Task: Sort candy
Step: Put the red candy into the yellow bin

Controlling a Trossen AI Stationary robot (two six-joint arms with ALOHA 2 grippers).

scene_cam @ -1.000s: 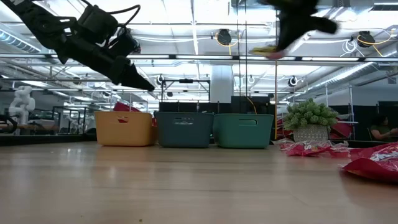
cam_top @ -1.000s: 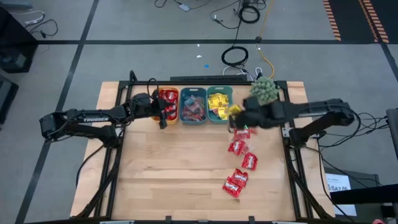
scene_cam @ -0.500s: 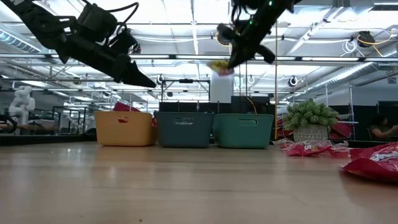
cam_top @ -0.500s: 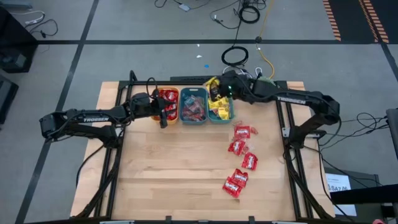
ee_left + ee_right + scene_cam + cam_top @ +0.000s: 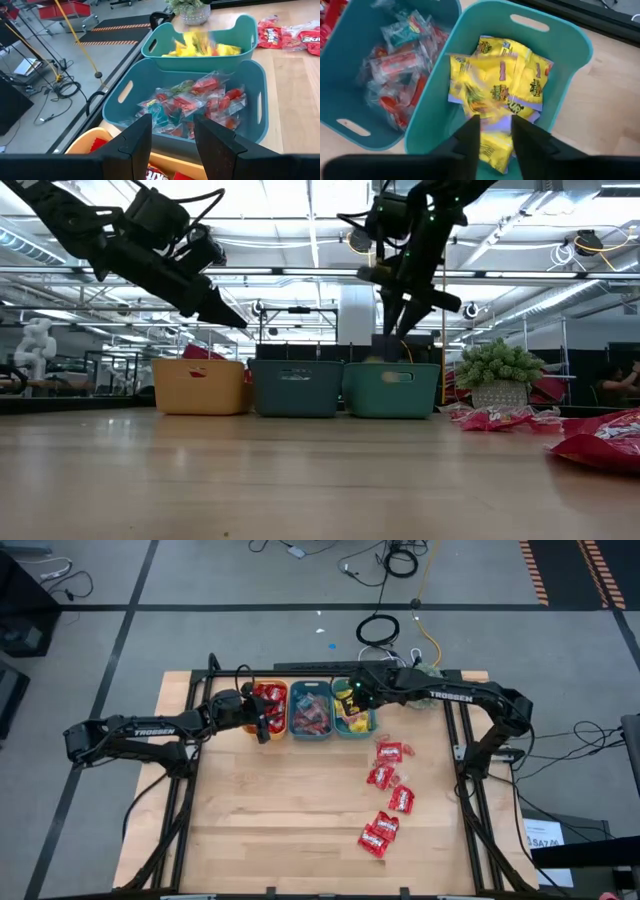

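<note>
Since the earlier frame the right gripper (image 5: pixel 350 700) has been swung from the plant (image 5: pixel 424 683) to above the teal bin (image 5: pixel 368 725), upper centre of the high view — its fingers are parted and nothing is held. Yellow candy (image 5: pixel 505 95) lies in that bin. Red packets (image 5: pixel 388 780) lie right of centre. The left gripper (image 5: pixel 262 722) — fingers apart, empty — is held over the orange bin (image 5: pixel 270 687).

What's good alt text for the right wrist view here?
The right gripper hangs with its fingers apart over a teal bin full of yellow candy packets, one blurred packet just below the fingers. Beside it, a blue bin holds clear-wrapped red pieces.
</note>
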